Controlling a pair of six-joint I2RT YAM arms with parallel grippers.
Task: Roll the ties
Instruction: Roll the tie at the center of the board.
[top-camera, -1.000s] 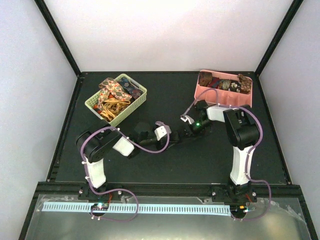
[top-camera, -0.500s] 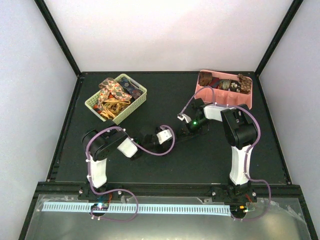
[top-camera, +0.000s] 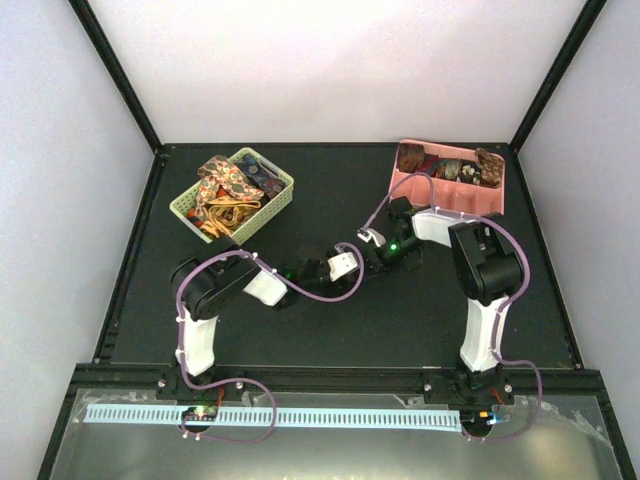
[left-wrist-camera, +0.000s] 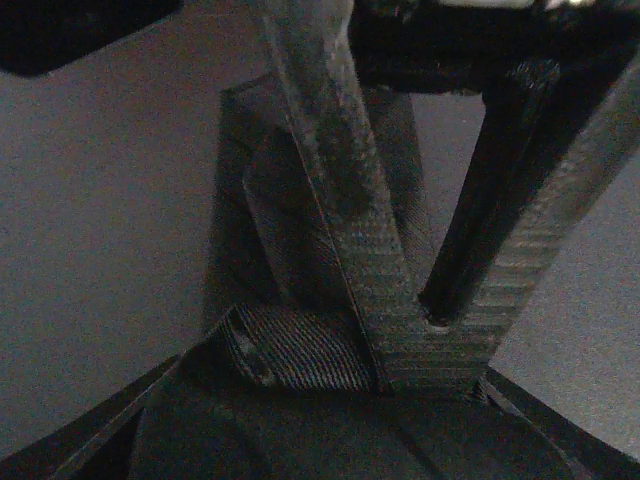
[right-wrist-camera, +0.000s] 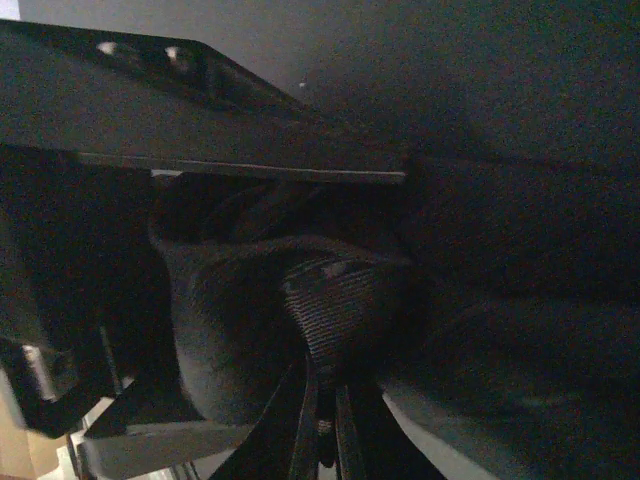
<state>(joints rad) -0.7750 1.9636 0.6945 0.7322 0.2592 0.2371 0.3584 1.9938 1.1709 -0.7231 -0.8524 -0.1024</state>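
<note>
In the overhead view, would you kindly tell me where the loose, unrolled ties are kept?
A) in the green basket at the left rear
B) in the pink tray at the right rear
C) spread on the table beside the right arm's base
A: the green basket at the left rear holds a heap of limp patterned ties, whereas the pink tray holds small rolled ties.

The basket (top-camera: 283, 187) of ties (top-camera: 224, 181) sits back left on the bench (top-camera: 330, 335), the tray (top-camera: 440, 203) of coils (top-camera: 452, 169) back right. Before and between them, mid-bench, left arm (top-camera: 212, 288) and right arm (top-camera: 487, 268) meet at one tie (left-wrist-camera: 292, 346).
</note>
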